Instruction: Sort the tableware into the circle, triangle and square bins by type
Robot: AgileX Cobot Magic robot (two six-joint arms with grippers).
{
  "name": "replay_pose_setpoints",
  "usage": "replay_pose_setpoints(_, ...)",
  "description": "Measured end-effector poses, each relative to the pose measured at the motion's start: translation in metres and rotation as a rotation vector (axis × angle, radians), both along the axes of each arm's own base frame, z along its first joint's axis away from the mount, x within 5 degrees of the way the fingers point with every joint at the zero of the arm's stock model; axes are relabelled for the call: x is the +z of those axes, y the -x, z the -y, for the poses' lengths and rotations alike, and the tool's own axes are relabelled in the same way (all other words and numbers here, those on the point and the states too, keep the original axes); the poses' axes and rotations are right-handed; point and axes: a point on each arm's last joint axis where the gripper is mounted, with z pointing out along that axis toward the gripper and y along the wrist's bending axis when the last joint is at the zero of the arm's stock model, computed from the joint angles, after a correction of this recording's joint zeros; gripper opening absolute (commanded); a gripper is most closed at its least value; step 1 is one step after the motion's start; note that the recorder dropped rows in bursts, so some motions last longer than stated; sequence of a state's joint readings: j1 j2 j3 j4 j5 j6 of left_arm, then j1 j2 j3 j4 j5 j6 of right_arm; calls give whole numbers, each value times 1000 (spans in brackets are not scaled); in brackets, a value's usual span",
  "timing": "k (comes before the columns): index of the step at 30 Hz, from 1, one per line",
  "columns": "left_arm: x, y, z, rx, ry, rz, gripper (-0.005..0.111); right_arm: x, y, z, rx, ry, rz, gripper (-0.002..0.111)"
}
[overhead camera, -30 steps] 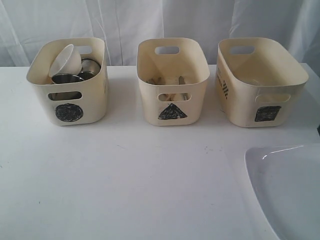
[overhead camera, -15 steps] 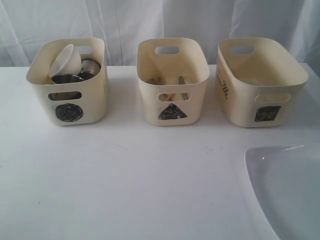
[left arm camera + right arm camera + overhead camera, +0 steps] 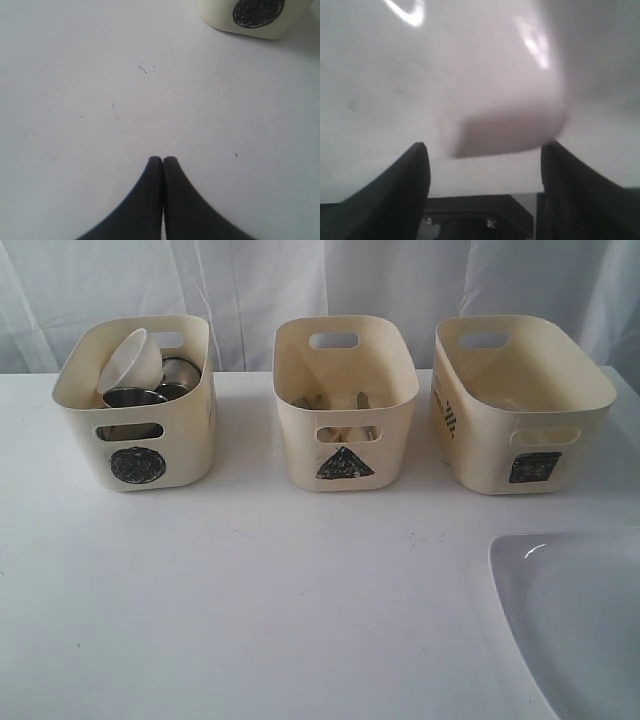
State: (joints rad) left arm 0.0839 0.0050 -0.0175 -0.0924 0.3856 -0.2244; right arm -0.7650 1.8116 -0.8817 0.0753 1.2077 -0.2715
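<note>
White table (image 3: 300, 620), pale curtain (image 3: 260, 280) behind; circle bin (image 3: 180, 455), triangle bin (image 3: 300, 440), square bin (image 3: 480, 455) bear scribbled marks; left gripper (image 3: 163, 159) closed, right gripper (image 3: 485, 145) spread wide.

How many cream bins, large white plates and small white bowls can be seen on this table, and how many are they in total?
Cream bins: 3
Large white plate: 1
Small white bowl: 1
Total: 5
</note>
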Motion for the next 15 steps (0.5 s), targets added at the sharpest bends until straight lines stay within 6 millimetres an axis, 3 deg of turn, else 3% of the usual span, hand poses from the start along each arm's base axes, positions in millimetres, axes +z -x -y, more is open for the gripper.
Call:
replay_pose_setpoints(5, 0, 0, 0, 0, 0, 0, 0, -6, -16, -2, -16, -27, 185, 60)
replay_pose_setpoints(15, 0, 0, 0, 0, 0, 0, 0, -6, -22, -1, -45, -3, 250, 57)
